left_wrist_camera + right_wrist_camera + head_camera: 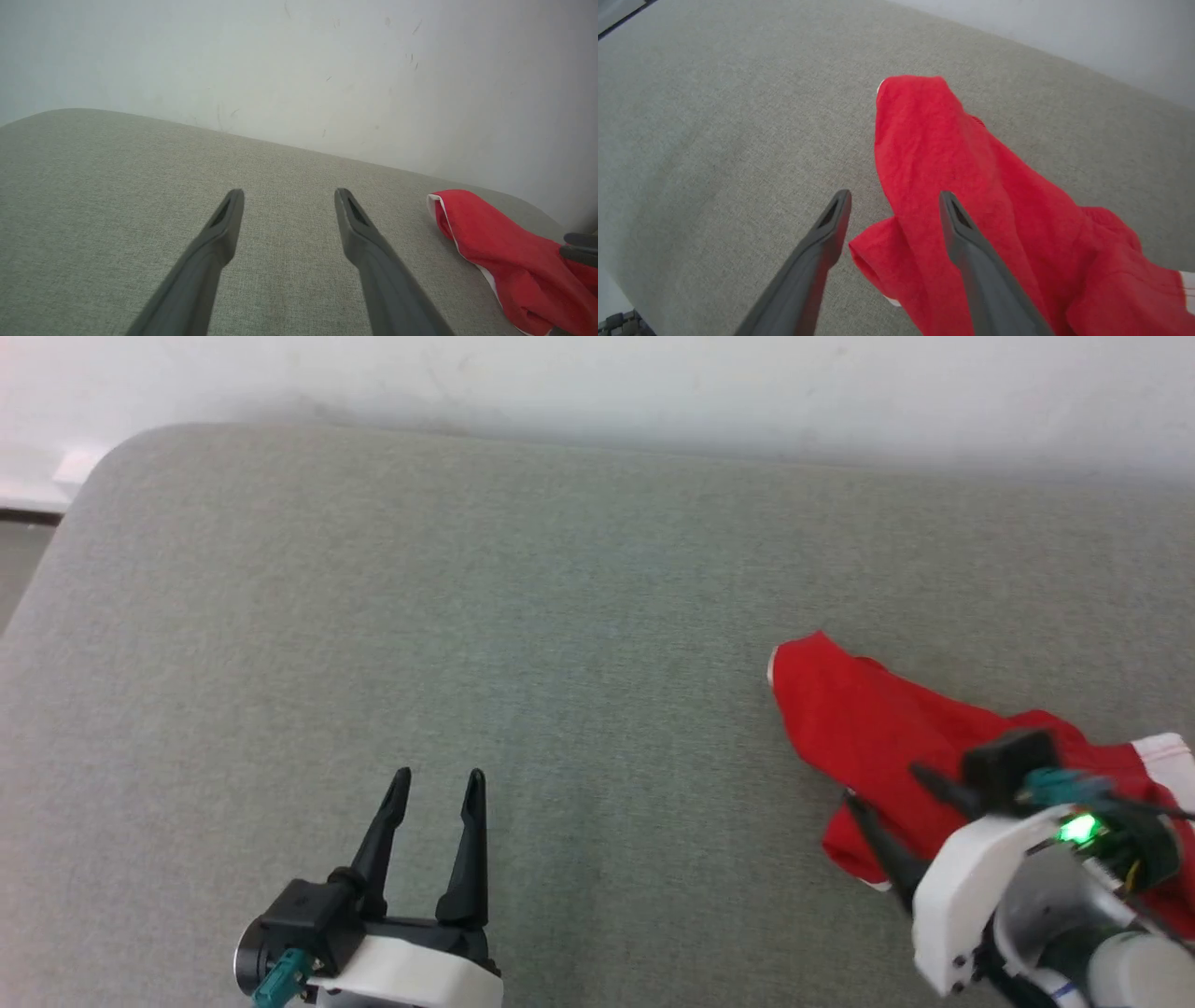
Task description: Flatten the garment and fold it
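My left gripper (439, 777) and right gripper (885, 784) both gape empty over the grey cushion (467, 616), the right above crumpled red shorts (859, 719), lower right.

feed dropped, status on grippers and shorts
Left gripper open over bare cushion. Right gripper open over shorts, gripping nothing. Shorts crumpled, not flat. Nothing blocking.

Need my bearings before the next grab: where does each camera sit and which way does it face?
Head view: on the head, facing forward and down at the grey cushion; left end effector lower left, right end effector lower right over the red shorts.
Left wrist view: on the left wrist, along its open fingers over the cushion toward the wall.
Right wrist view: on the right wrist, along its open fingers down at the shorts.
Shared: all three show the shorts on the cushion.
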